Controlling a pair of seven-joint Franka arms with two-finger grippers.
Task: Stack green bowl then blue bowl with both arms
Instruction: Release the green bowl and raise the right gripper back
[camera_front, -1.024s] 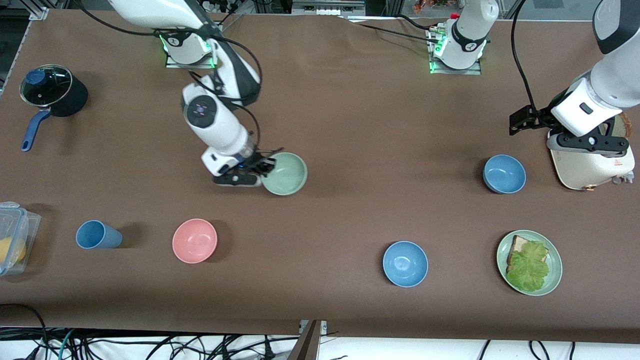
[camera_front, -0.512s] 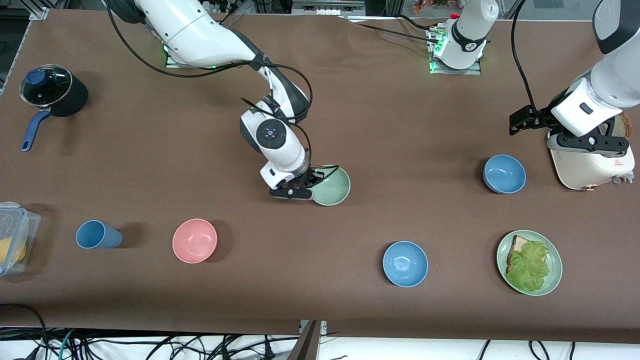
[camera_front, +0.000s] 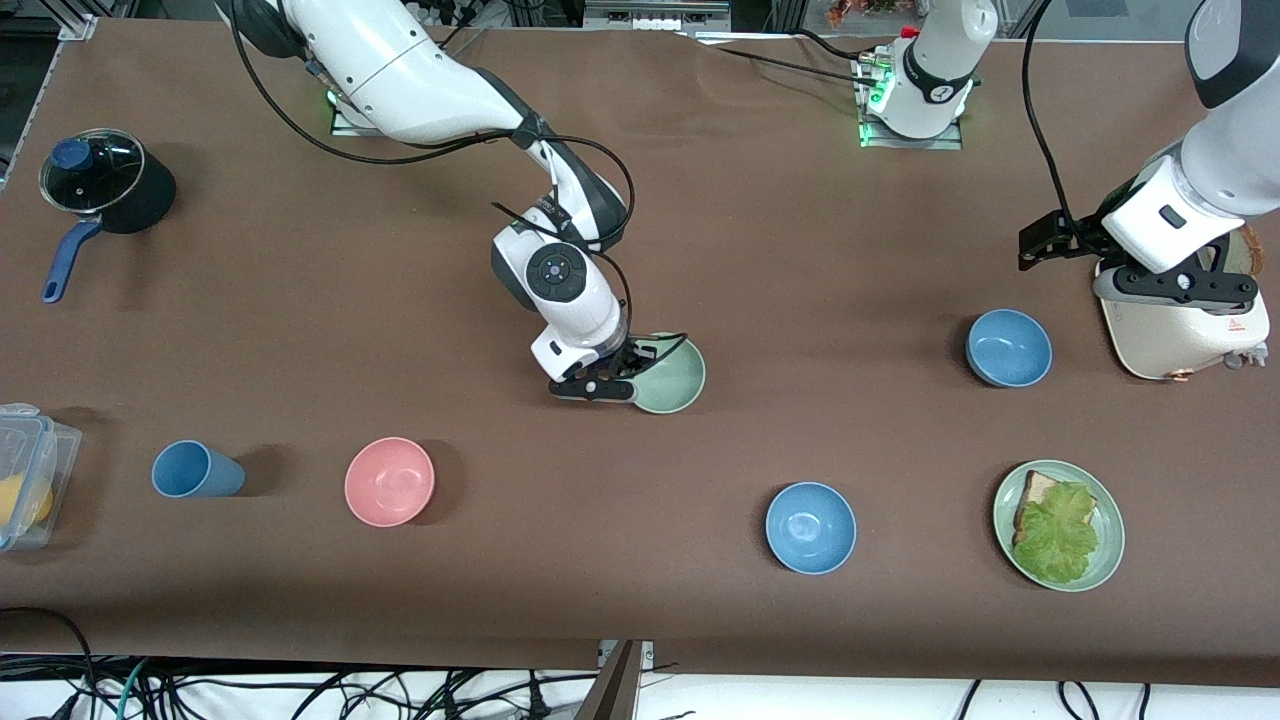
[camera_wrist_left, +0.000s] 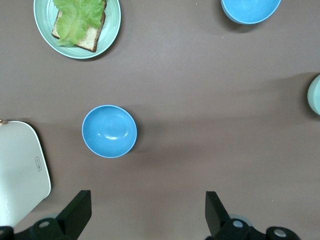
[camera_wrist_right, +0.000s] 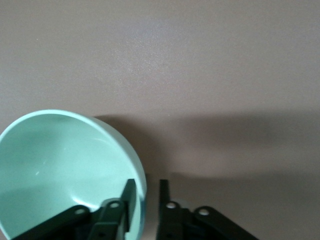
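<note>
The right gripper's (camera_wrist_right: 146, 194) fingers (camera_wrist_right: 130, 197) stand a little apart astride the rim of the green bowl (camera_front: 676, 381), at the bowl's nine o'clock in the front view. The outer finger is clear of the rim. The bowl sits mid-table (camera_front: 800, 220). The blue bowl (camera_front: 1009, 347) lies at its three o'clock, well apart. The left gripper (camera_wrist_left: 146, 212) waits with its fingers spread wide over the white appliance (camera_front: 1185, 335), at the blue bowl's two o'clock.

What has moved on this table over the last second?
The right gripper carried the small pale sage-green bowl along the table toward the left arm's end; its jaws now straddle the rim, slightly apart. The left gripper, both blue bowls and everything else stayed put.
</note>
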